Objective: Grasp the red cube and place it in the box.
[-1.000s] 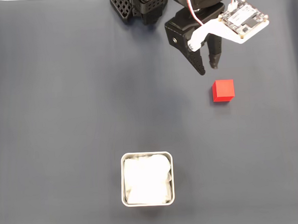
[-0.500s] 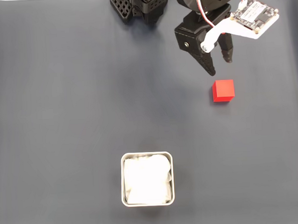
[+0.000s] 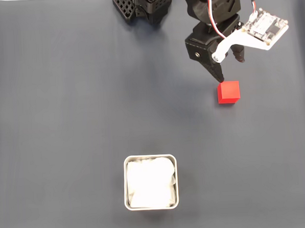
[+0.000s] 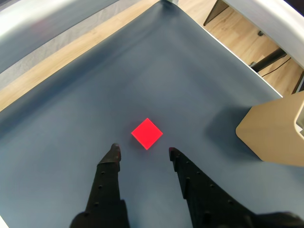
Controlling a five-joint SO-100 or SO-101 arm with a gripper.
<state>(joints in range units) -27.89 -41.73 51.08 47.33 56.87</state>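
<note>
- Your dark mat [image 3: 65,108] covers the whole work surface in the fixed view; in the wrist view its far edge meets a wooden floor [image 4: 118,23].
- Your arm [image 3: 211,9] enters from the top edge of the fixed view, right of centre, with a white circuit board [image 3: 263,29] mounted on its right side.
- The box [image 3: 151,182] sits low in the fixed view, a little left of centre, white crumpled lining inside, well apart from everything else.
- Your claw [image 3: 230,69] is spread apart with nothing between the fingers. The wrist view confirms this [image 4: 142,151]: two black fingertips [image 4: 114,151] with bare mat between them.
- The red cube [image 3: 228,91] rests on the mat, right of centre, in the upper half of the fixed view. The longer fingertip ends just at the cube's upper left corner there; you cannot tell from that view whether it touches.
- In the wrist view the cube [image 4: 147,133] lies just ahead of the fingertips, roughly centred on the gap, turned corner-on to them and clear of both.
</note>
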